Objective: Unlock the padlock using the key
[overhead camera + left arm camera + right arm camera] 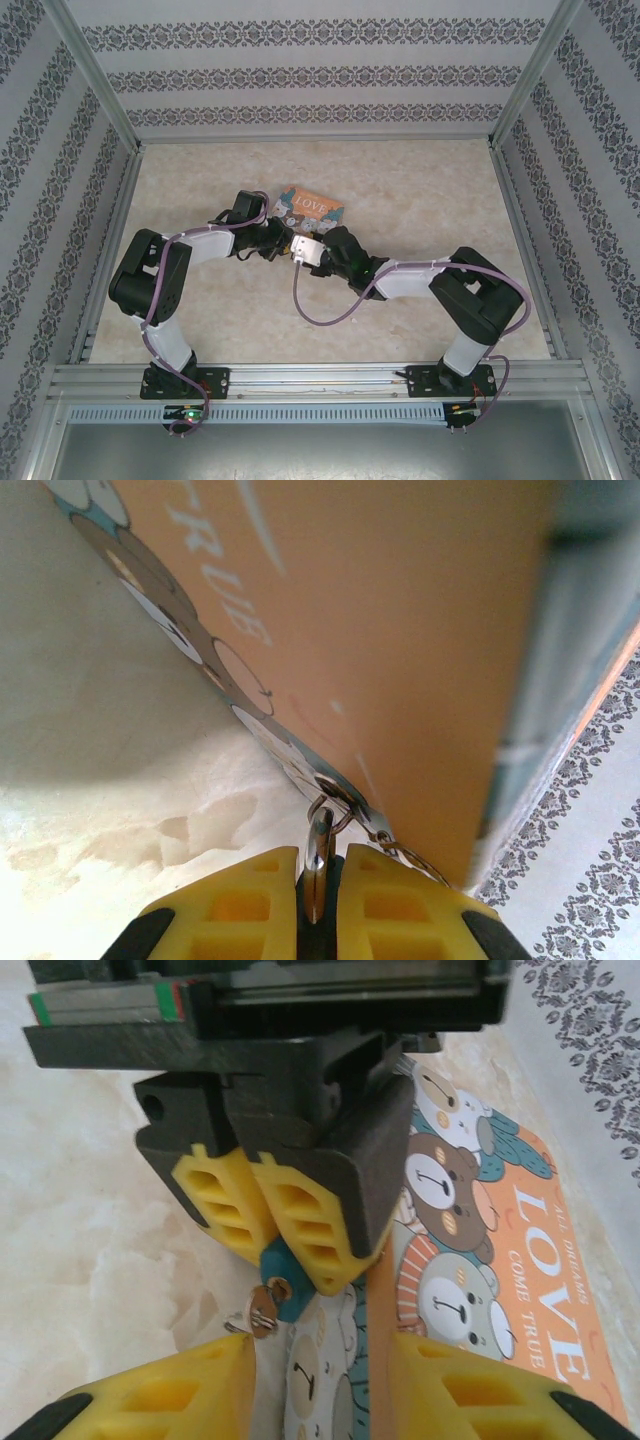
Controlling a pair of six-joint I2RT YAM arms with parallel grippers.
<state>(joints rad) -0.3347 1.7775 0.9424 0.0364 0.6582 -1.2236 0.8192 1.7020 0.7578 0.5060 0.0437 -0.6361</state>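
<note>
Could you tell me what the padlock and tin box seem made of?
On the padlock, the body looks teal-coated metal or plastic, matte; too small to settle. By its smooth, softly glossy printed lid, the tin box is probably sheet metal.

Tin lying on the table, padlock just off the tin's near edge, clamped at the tips of the left pincer, key touching the padlock on the side away from the tin, right pincer partly open just before the tin.

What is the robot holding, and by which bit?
The left tool pinches the padlock by one end; its teal body pokes out. The right tool is open, holding nothing.
</note>
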